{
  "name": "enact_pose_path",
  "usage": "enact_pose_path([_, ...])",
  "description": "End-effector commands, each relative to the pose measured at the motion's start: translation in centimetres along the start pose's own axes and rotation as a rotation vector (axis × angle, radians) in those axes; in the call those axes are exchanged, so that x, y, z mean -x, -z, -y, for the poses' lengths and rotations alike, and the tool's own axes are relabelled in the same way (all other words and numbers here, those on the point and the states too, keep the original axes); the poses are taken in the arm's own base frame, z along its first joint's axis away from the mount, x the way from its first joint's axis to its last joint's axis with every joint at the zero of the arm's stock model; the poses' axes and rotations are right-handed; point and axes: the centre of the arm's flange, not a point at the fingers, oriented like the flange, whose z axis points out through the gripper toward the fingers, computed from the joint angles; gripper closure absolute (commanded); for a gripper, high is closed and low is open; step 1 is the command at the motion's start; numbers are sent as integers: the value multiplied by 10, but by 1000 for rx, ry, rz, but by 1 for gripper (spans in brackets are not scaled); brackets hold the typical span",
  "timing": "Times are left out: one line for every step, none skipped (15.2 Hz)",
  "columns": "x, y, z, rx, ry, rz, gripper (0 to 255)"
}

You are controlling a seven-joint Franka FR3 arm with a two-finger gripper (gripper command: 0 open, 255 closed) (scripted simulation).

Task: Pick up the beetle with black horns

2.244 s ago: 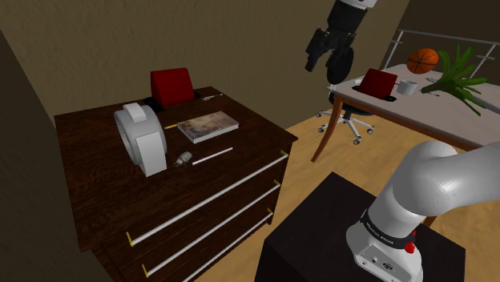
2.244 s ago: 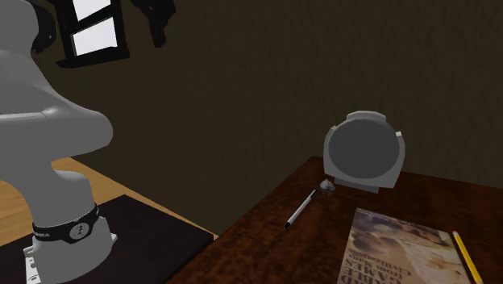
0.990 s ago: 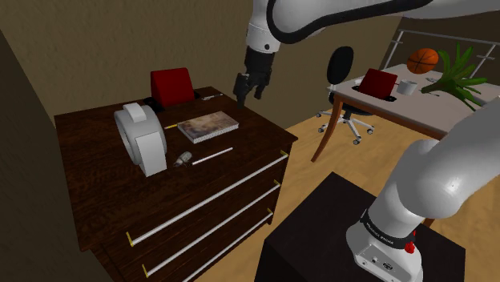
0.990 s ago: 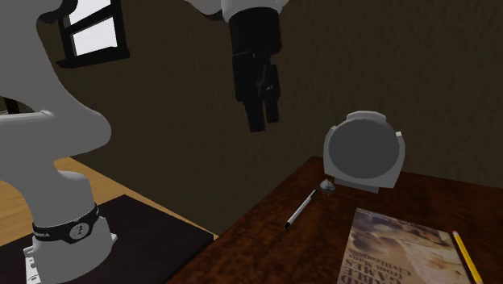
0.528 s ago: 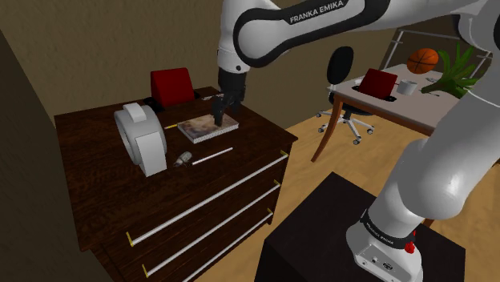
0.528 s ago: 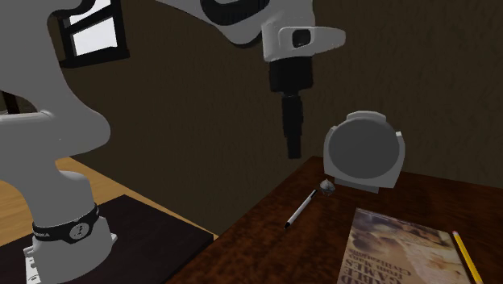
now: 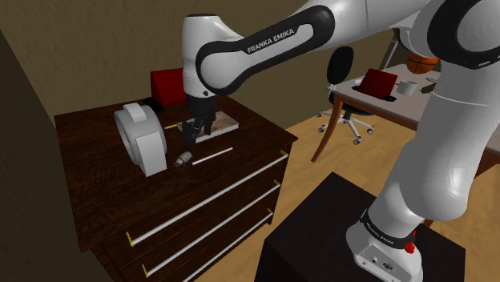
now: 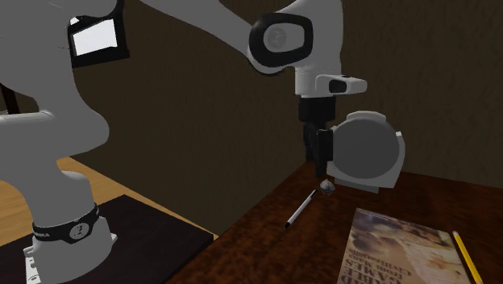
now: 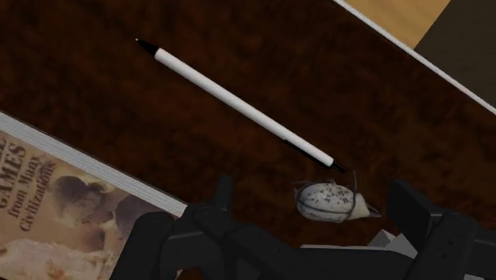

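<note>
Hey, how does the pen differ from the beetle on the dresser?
The pen is long, thin and plain white with black ends; the beetle is short, rounded and speckled. The beetle sits below the open claw; the pen lies outside it. Both rest on the dark dresser.

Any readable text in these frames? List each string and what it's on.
"FRANKA EMIKA": white letters on a black band along a link of the white Franka arm, shoulder view.
"GAMES", then "from Many" and "Civilizations": on the cover of the pale illustrated book, wrist view.
Lettering on the dark band around the arm's base: too small to read.
Book cover in the second exterior view: too blurred to read.
</note>
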Motion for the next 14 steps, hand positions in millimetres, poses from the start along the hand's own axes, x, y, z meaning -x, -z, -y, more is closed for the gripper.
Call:
enact_pose_path([-14,-17,14,-7,39,12,0])
enact_pose_path([-21,-25,22,-11,57,18,0])
enact_pose_path([-23,-28,24,-12,64,21,0])
enact_pose_path([-23,-33,24,-12,64,21,0])
enact_pose_path([-23,-39,24,-12,64,21,0])
enact_pose_path([-22,-44,24,-12,64,21,0])
enact_pose_path([-22,-49,24,-12,64,21,0])
enact_pose_path([-22,-54,24,-12,64,21,0])
enact_pose_path([-21,-60,24,-12,64,21,0])
enact_pose_path([-21,-68,24,-12,64,21,0])
enact_pose_path([-21,-68,24,-12,64,21,0])
enact_pose_path([-21,-68,24,-12,64,21,0])
enact_pose_path([-22,-68,23,-12,64,21,255])
enact_pose_path([-22,-68,23,-12,64,21,255])
